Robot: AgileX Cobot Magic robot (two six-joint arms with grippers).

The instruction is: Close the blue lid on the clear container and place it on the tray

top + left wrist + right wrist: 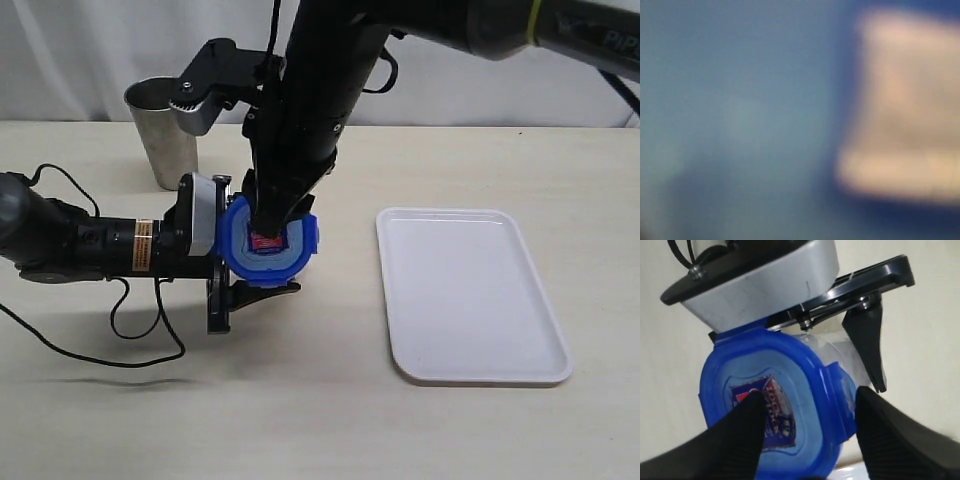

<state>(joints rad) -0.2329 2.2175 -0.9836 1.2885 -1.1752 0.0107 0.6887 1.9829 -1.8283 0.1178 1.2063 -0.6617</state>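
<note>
The blue lid [262, 255] [810, 390] sits on top of the clear container [837, 352], whose transparent wall shows only under the lid's edge. My left gripper [280, 255] reaches in from the left and is shut on the clear container; one black finger [268, 290] [867, 342] lies against its side. My right gripper [268, 225] [807, 400] comes down from above, open. One fingertip is over the red-and-white sticker [771, 410] and the other is just past a lid flap. The left wrist view is only a blue and beige blur. The white tray [470, 372] lies to the right.
A grey steel tumbler [160, 130] stands at the back left, behind the left arm. A black cable [130, 335] loops on the table beside that arm. The right arm crosses over the middle of the table.
</note>
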